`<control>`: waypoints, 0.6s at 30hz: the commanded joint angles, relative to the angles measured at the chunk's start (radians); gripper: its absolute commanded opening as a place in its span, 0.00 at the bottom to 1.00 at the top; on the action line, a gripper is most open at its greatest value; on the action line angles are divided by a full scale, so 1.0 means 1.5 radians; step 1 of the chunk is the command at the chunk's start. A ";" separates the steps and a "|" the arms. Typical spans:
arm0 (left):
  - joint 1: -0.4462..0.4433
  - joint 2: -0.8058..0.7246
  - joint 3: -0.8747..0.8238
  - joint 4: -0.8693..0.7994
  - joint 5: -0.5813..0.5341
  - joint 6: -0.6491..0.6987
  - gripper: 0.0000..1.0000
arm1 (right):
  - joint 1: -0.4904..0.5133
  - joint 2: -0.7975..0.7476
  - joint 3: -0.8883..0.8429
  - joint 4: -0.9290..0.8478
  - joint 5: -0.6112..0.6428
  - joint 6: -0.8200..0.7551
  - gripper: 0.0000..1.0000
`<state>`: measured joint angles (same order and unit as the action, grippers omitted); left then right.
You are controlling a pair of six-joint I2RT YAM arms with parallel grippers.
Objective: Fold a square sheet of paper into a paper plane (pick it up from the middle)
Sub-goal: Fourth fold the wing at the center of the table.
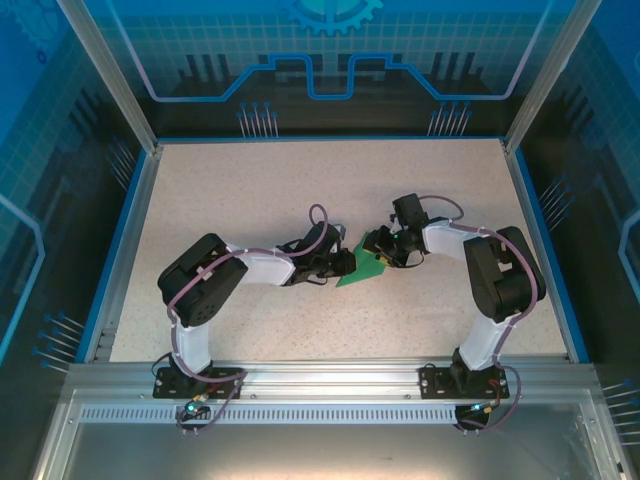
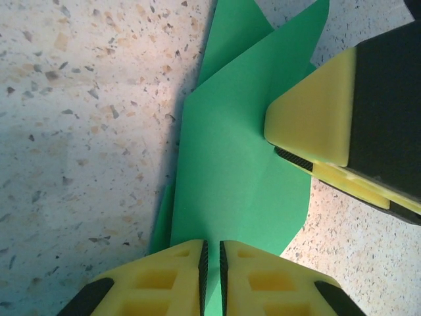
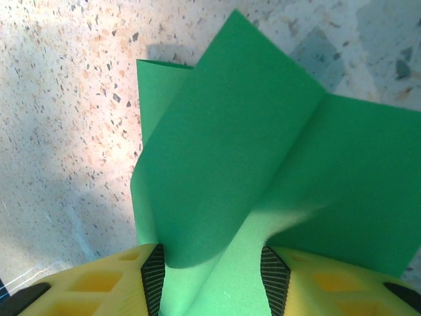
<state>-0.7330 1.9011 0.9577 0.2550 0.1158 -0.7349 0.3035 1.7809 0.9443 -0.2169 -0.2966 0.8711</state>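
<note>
The green sheet of paper (image 1: 358,272) is folded into a creased, pointed shape and lies between both grippers at the table's middle. In the left wrist view the paper (image 2: 230,164) runs into my left gripper (image 2: 212,253), whose pads stand almost together on its near edge. In the top view that gripper (image 1: 345,262) is at the paper's left side and my right gripper (image 1: 387,250) is at its upper right end. In the right wrist view the paper (image 3: 230,131) bows up between the pads of my right gripper (image 3: 210,263), touching both, with the jaws half apart.
The speckled beige table (image 1: 250,190) has a blue rim (image 1: 120,240) and metal posts at its back corners. One yellow finger of the right gripper (image 2: 322,118) rests close over the paper in the left wrist view. Both arm bases sit at the near edge.
</note>
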 commanded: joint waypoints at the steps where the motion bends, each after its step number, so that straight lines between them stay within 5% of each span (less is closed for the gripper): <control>1: 0.003 0.015 0.015 -0.021 -0.006 -0.006 0.18 | 0.005 0.031 -0.002 -0.062 0.053 -0.018 0.47; 18: 0.003 0.028 0.035 -0.026 0.036 0.014 0.18 | 0.007 0.055 -0.002 -0.072 0.045 -0.064 0.57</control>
<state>-0.7330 1.9182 0.9825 0.2375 0.1402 -0.7311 0.3035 1.7916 0.9611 -0.2295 -0.3187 0.8097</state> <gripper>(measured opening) 0.177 0.576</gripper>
